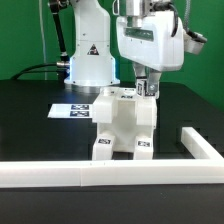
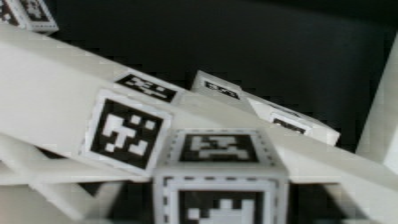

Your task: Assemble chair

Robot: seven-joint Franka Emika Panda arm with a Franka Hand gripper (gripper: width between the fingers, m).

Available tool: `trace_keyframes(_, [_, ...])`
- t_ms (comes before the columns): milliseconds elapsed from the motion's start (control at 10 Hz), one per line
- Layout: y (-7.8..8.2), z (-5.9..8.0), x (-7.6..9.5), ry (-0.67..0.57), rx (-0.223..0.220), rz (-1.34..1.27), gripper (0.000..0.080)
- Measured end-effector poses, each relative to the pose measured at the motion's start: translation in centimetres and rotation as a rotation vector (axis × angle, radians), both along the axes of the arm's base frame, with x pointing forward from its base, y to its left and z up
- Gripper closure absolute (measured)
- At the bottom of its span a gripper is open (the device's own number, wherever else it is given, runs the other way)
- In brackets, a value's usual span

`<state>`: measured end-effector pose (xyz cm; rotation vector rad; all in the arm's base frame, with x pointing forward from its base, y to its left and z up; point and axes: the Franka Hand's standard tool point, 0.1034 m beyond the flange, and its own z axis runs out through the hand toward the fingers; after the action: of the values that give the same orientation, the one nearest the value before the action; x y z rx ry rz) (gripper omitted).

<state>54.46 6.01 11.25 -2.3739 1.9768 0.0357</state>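
Observation:
The white chair [image 1: 125, 125], partly joined, stands mid-table as a blocky body with small black-and-white tags on its top and feet. My gripper [image 1: 148, 90] hangs straight down over its upper corner on the exterior view's right, fingertips at the top edge. How far the jaws stand apart does not show. In the wrist view a tagged white post end [image 2: 222, 190] fills the space close under the camera. Beside it is another tagged block [image 2: 125, 125], and behind it a long slanting white panel [image 2: 196, 80]. The fingers themselves are not clearly seen there.
The marker board [image 1: 78, 110] lies flat behind the chair toward the exterior view's left. A low white border rail [image 1: 100, 176] runs along the front and turns back at the exterior view's right [image 1: 200, 148]. The robot base [image 1: 88, 55] stands at the back.

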Motion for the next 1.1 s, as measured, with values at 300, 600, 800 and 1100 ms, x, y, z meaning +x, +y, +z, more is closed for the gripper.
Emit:
trace_keyframes(300, [0.2, 0.0, 0.0, -0.004, -0.003, 0.088, 0.0172])
trace_keyframes(600, [0.7, 0.2, 0.0, -0.021, -0.006, 0.331, 0.0151])
trace_keyframes(800, [0.9, 0.2, 0.0, -0.031, -0.010, 0.529, 0.0151])
trace_keyframes(1100, [1.0, 0.1, -0.1, -0.047, -0.015, 0.848, 0.0151])
